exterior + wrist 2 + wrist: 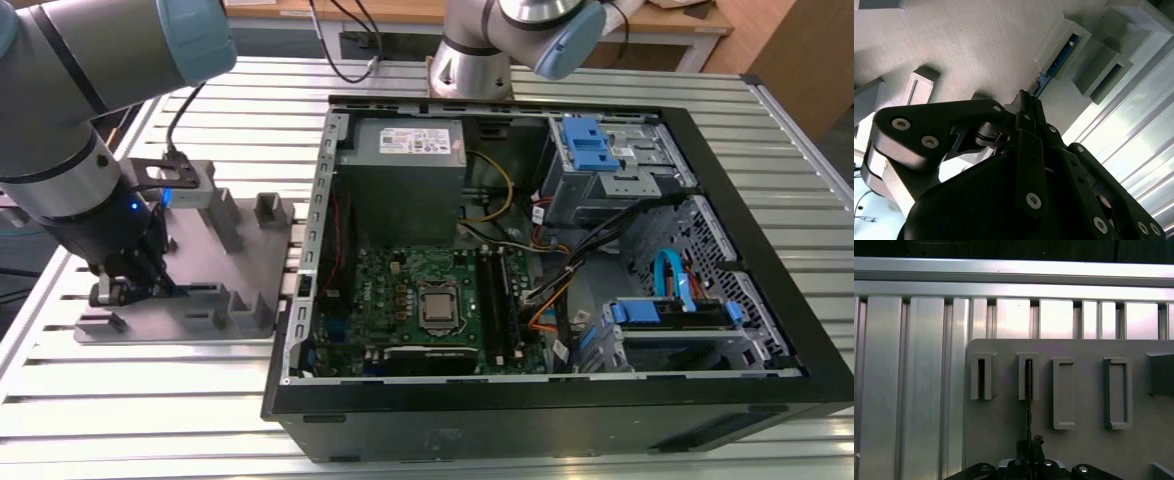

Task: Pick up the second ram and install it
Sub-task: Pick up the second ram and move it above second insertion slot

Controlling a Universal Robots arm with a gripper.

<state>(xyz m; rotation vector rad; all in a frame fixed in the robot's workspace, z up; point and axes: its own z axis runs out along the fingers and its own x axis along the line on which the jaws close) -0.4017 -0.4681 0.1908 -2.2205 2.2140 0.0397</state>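
the second ram (1028,390) stands on edge in 1 slot of the grey fixture block (999,430), which lies on the surface (147,400). directly above that block, the tool (1026,100) is clenched on the ram's near end.

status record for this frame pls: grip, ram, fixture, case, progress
grip: gripper shut on the second ram, as far as both wrist views show
ram pose: on edge, far end seated in a slot of the grey fixture
fixture location: on the slatted table, to the exterior view's left of the PC case
case: side open, motherboard exposed
progress: ram not lifted out, not installed
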